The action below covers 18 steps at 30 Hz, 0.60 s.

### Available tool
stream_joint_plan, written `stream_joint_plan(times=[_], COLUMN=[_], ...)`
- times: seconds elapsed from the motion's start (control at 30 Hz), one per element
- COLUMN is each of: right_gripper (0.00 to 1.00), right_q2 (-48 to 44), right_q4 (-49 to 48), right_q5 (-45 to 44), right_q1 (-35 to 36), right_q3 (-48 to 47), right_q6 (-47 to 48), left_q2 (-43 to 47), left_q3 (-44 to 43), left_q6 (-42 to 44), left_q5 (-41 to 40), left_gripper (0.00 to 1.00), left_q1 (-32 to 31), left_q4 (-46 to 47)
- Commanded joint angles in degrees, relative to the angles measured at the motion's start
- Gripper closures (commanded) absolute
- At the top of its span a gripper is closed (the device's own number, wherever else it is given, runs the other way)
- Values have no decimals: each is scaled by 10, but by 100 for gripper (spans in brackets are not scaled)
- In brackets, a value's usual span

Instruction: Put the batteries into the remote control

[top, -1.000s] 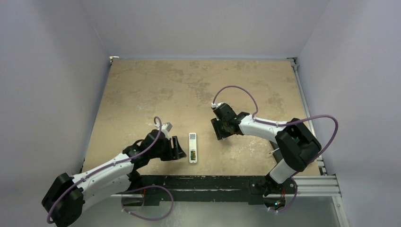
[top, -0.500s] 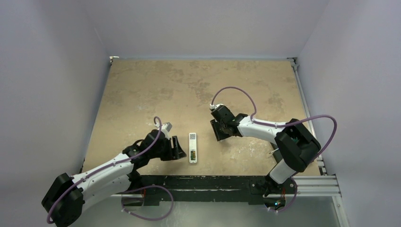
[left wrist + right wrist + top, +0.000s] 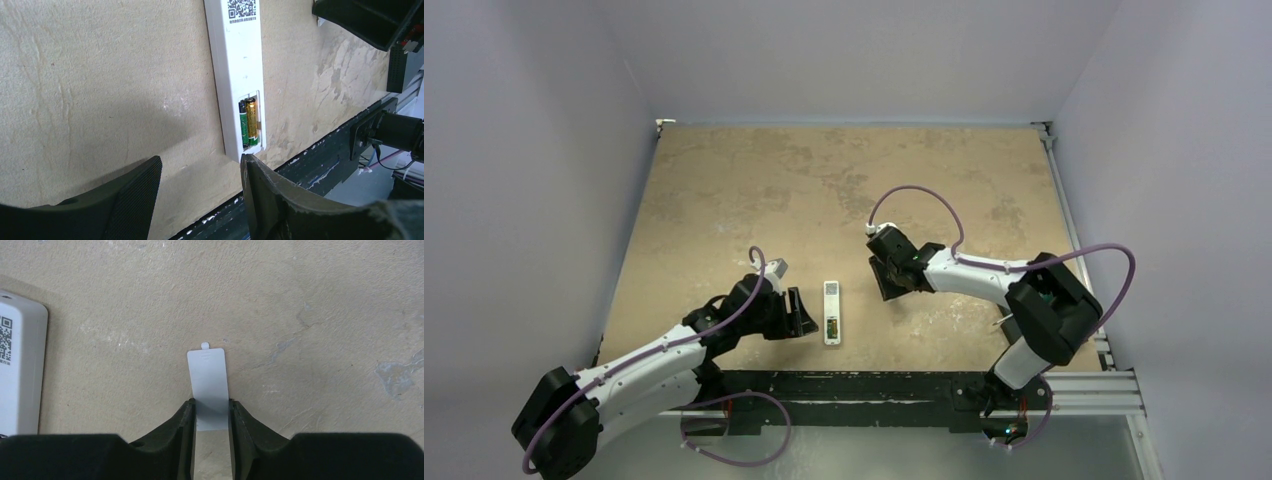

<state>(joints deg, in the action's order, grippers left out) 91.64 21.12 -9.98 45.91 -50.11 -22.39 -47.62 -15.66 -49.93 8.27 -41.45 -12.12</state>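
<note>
Lilac walls close in a tan, mottled bench with both arms reaching in from its near edge. Closest to that edge, the left gripper hovers low over the bench with its jaws well apart and nothing between them, just to the left of the near end of the remote control. The remote control lies face down on the bench, lengthwise from near to far, with its plain white back and a printed code square turned up. Its battery recess, at the near end, is uncovered, and the two batteries sit in it side by side, the dark one to the left of the gold one. Farther in and to the right of the remote control, well apart from it, the right gripper is drawn in narrow, its fingers pressed against the two long edges of a thin pale battery cover, which points away from the gripper, its small tab at the far end.
</note>
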Motion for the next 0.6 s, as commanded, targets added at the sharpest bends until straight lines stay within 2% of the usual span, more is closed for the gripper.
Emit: stream_joint_plan(times=[0.0, 0.57], right_gripper=[77, 79], right_q2=[-24, -116], right_q4=[35, 62], right_q5=[-4, 0], right_q1=[9, 55], right_q3=[-1, 9], right_q6=[-17, -55], left_q2=[4, -34], left_q3=[-19, -52], left_q6=[9, 15], left_q5=[-4, -7], left_gripper=[41, 41], left_q1=[-2, -3], left_q4=[3, 17])
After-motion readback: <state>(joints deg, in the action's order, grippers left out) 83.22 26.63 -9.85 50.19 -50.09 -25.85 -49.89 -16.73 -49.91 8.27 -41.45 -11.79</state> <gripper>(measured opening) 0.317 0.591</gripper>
